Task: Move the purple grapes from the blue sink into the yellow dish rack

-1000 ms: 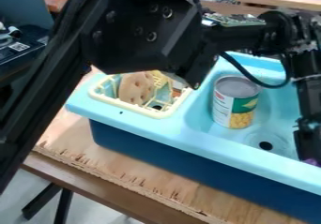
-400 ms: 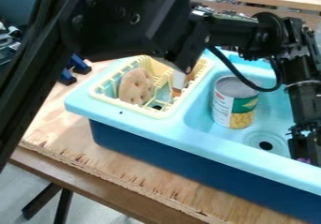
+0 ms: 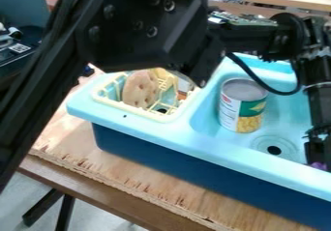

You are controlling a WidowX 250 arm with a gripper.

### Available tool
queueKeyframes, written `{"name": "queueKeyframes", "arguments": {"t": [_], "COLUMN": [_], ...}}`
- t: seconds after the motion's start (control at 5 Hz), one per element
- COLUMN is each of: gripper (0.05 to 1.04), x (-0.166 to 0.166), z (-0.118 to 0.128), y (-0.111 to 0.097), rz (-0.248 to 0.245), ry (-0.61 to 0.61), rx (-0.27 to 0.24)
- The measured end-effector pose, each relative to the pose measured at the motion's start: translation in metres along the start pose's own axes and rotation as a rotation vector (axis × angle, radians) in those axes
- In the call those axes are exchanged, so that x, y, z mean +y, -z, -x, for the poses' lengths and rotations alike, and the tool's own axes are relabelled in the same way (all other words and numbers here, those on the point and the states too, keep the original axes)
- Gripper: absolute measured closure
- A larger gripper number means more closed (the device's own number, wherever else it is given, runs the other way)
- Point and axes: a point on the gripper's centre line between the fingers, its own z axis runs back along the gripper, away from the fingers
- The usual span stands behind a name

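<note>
Sink [image 3: 174,130] has a purple thing [image 3: 318,166] near its right side, just by the hand [image 3: 313,158]. I can't tell how open the hand is, or if it holds anything. The purple thing may be light; grab its middle.

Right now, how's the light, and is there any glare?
Camera view: bright light on the sink and on the wooden tabletop left of it; small glints on the bolts of the black arm; the can's top dull grey, without harsh glare.
</note>
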Motion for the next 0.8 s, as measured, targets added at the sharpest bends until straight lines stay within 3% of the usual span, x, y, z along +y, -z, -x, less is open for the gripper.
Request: {"name": "queueKeyframes", "arguments": {"t": [0.4, 0.6, 0.8], "gripper": [0.271, 0.271, 0.272], "x": [-0.014, -0.012, -0.037], "z": [-0.013, -0.011, 0.01], "y": [-0.028, -0.02, -0.029], "rz": [-0.207, -0.269, -0.366], "ry": [0.096, 0.077, 0.065], "rx": [0.083, 0.147, 0.128]}}
